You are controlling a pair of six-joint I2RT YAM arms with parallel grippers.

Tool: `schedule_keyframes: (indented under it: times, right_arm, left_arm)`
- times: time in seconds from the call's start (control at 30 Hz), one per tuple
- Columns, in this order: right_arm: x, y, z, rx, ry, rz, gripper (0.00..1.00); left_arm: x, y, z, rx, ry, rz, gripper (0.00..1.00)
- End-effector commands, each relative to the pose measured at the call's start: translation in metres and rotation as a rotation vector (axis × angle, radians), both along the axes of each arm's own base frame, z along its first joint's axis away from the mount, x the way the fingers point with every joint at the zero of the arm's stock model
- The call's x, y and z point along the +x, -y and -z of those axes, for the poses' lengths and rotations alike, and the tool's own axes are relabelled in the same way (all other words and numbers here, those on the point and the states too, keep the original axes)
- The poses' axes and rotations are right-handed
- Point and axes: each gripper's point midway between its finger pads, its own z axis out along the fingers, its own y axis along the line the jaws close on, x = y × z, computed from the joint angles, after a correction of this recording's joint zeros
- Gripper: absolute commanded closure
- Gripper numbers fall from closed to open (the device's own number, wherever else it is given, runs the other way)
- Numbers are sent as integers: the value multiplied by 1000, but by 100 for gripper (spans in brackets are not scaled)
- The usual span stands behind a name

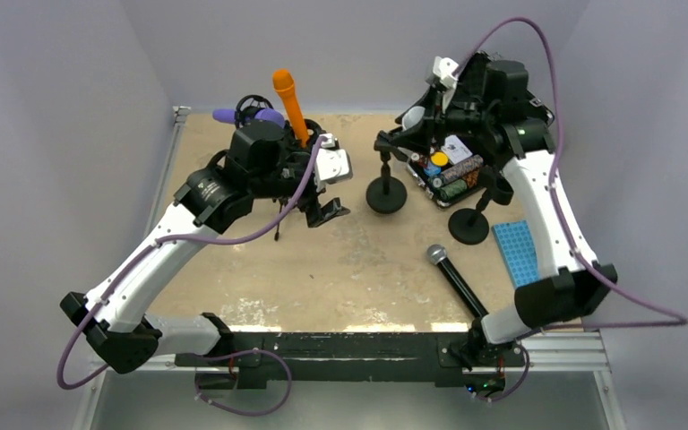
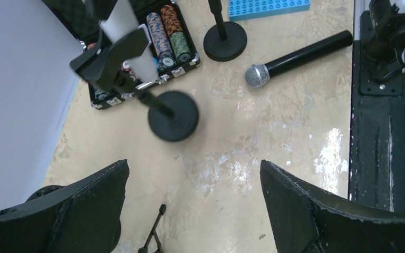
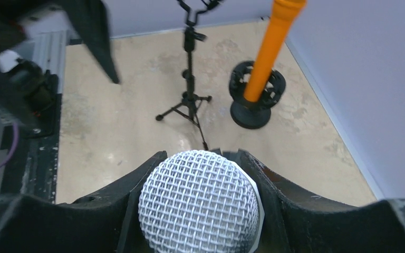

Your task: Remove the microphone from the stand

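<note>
**Top view.** The right gripper (image 1: 392, 139) reaches down at upper centre onto the head of a round-based stand (image 1: 386, 193). The microphone's white head shows between the gripper's fingers here. The left gripper (image 1: 322, 211) hangs left of centre, well apart from that stand, so nothing braces it. If the clip holds tight, a pull could lift or tip the stand into the open case of poker chips (image 1: 452, 175) just beside it. A second stand (image 1: 468, 224), a black microphone (image 1: 452, 278) lying flat and a blue studded plate (image 1: 515, 251) crowd the right side. An orange microphone (image 1: 288, 103) stands at upper left.

**Left wrist view.** The left fingers (image 2: 306, 211) are spread wide at the lower corners and hold nothing. The stand's base, left of centre, is smeared, which may mean it is rocking.

**Right wrist view.** The microphone (image 3: 198, 203) fills the bottom centre with its mesh head. The right gripper's jaws are narrowed against both sides of it. A rounded mesh is a poor hold, and I judge it could slip under a hard tug. A tripod stand (image 3: 190, 79) and the orange microphone sit beyond, well apart.
</note>
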Motion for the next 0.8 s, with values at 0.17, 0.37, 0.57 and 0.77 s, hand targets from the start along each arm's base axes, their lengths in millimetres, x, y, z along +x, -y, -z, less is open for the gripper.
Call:
schedule_keyframes:
  times: [0.17,0.37,0.57,0.77]
  right_arm:
    - [-106,1,-29,60,29,-222,100]
    - [-137,-3,-10,78,-1,-246,100]
    - [-156,-22,-16,107,-33,-315,100]
    - [-160,-34,2,93,-80,-357,100]
  left_arm:
    - [-11,3,9,-27,7,66,3]
    - [-8,11,17,-80,-7,61,3]
    - [-16,14,30,-105,-81,58,4]
    - [-21,7,45,-89,-88,48,5]
